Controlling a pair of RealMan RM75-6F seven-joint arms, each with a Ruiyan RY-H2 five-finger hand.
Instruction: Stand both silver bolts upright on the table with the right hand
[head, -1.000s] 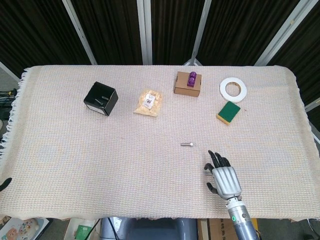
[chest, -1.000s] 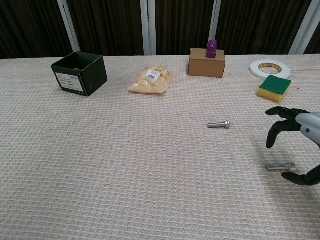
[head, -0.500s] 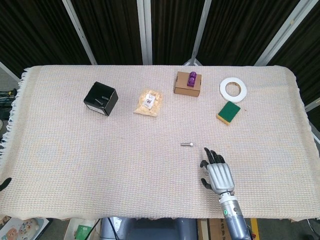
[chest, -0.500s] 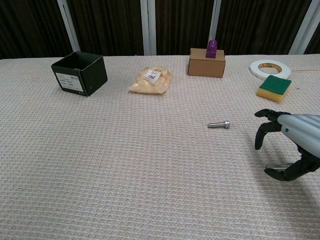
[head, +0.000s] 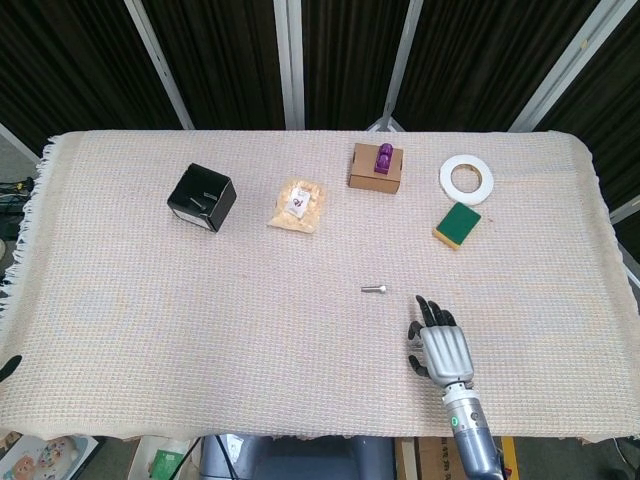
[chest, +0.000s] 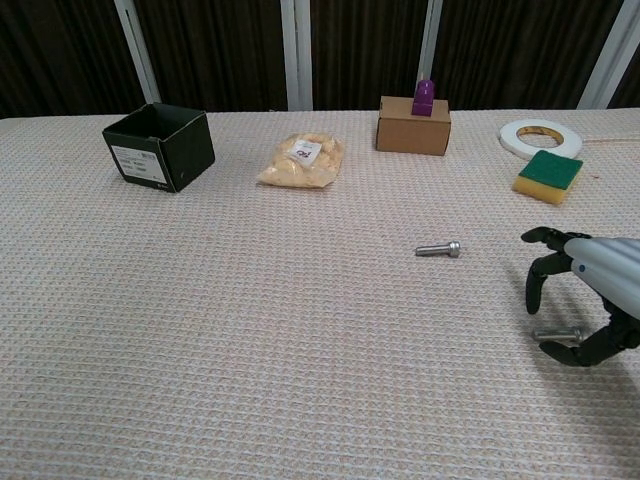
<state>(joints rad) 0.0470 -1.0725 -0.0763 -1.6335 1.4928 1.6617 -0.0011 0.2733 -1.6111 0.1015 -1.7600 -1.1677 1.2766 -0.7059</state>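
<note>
On the far left: an open black cardboard box (chest: 160, 147) was seen standing on the woven cream tablecloth (chest: 200, 330).
Right of the box: a clear bag of yellowish contents with a white label (chest: 301, 161) was seen lying flat.
Back centre: a brown cardboard box (chest: 413, 131) was seen, with a small purple object (chest: 424, 98) standing on top of it.
First bolt: a short silver bolt (chest: 439, 250) was seen lying on its side near the middle of the cloth, head to the right, well apart from the other things.
Second bolt: another silver bolt (chest: 556, 335) was seen lying on its side at the near right, partly hidden between the fingers and thumb of the hand; contact could not be told. It was partly hidden under the hand from the head camera.
Right hand: the grey and black right hand (chest: 585, 296) was held low over the second bolt, fingers curved down and spread from the thumb, nothing gripped.
Far right back: a white tape roll (chest: 540, 135) was seen lying flat, with a green and yellow sponge (chest: 548, 175) just in front of it.
Left hand: only a dark tip (head: 9, 367) was seen at the left edge of the head camera; its state could not be told.
</note>
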